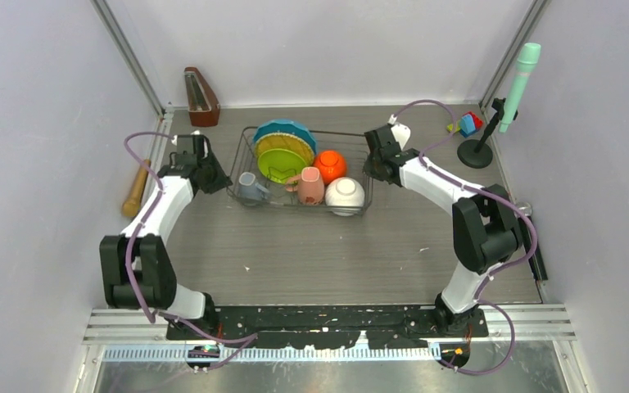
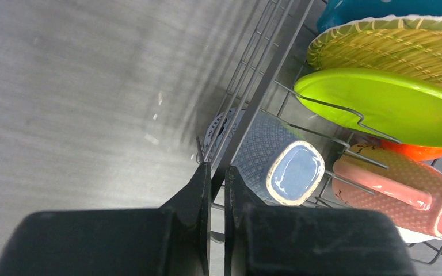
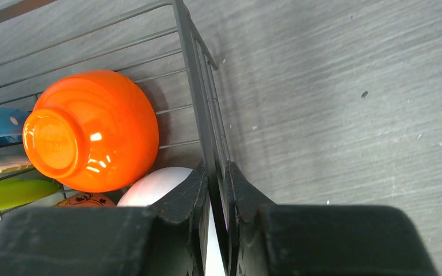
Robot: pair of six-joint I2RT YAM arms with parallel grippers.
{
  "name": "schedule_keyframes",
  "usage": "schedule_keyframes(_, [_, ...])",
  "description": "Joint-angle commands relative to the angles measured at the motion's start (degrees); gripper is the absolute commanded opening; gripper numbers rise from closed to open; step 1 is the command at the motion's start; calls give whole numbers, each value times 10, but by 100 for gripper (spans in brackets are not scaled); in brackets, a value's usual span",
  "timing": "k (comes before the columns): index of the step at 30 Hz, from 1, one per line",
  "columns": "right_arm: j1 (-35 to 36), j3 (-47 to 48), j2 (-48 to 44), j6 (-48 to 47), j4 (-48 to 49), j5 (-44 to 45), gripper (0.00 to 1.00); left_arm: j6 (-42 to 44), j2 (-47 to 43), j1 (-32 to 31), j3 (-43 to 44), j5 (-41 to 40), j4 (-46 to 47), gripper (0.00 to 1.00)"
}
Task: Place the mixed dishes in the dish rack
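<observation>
The dish rack (image 1: 328,133) sits mid-table and holds all the dishes. The blue dotted plate (image 1: 287,129), yellow woven-look plate (image 1: 282,145) and lime plate (image 1: 281,166) stand on edge at its left. The grey-blue cup (image 1: 251,187), pink mug (image 1: 309,185), orange bowl (image 1: 330,164) and white bowl (image 1: 345,195) lie beside them. My left gripper (image 2: 217,172) is shut on the rack's left wall wire (image 2: 265,86), next to the cup (image 2: 282,164). My right gripper (image 3: 218,175) is shut on the rack's right wall (image 3: 193,75), by the orange bowl (image 3: 92,129) and white bowl (image 3: 155,184).
A wooden rolling pin (image 1: 136,190) lies at the table's left edge. A brown wooden metronome-shaped object (image 1: 201,97) stands at the back left. Coloured toy blocks (image 1: 468,124) and a mint-green tool on a black stand (image 1: 508,90) are at the back right.
</observation>
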Motion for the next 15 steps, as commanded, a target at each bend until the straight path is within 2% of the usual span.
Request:
schedule_keyframes(1, [-39, 53, 24, 25, 51, 10, 14, -44, 83, -31, 26, -9, 84, 0])
schedule_keyframes(4, [-76, 83, 48, 9, 76, -18, 17, -53, 135, -68, 66, -38, 102, 0])
schedule_keyframes(6, [-98, 122, 75, -20, 87, -56, 29, -63, 164, -89, 97, -59, 106, 4])
schedule_keyframes(8, [-114, 166, 95, -39, 65, -79, 60, -78, 173, -99, 119, -84, 99, 14])
schedule_keyframes(9, [-117, 175, 95, -44, 53, -77, 67, -80, 168, -101, 119, -88, 107, 22])
schedule_keyframes(10, [-121, 178, 89, -57, 58, -76, 74, -80, 158, -101, 117, -95, 112, 35])
schedule_keyframes(12, [-125, 163, 65, -81, 80, -75, 80, -66, 128, -101, 110, -114, 117, 45])
schedule_keyframes(15, [-128, 136, 11, -106, 99, -72, 82, -32, 89, -96, 114, -129, 99, 55])
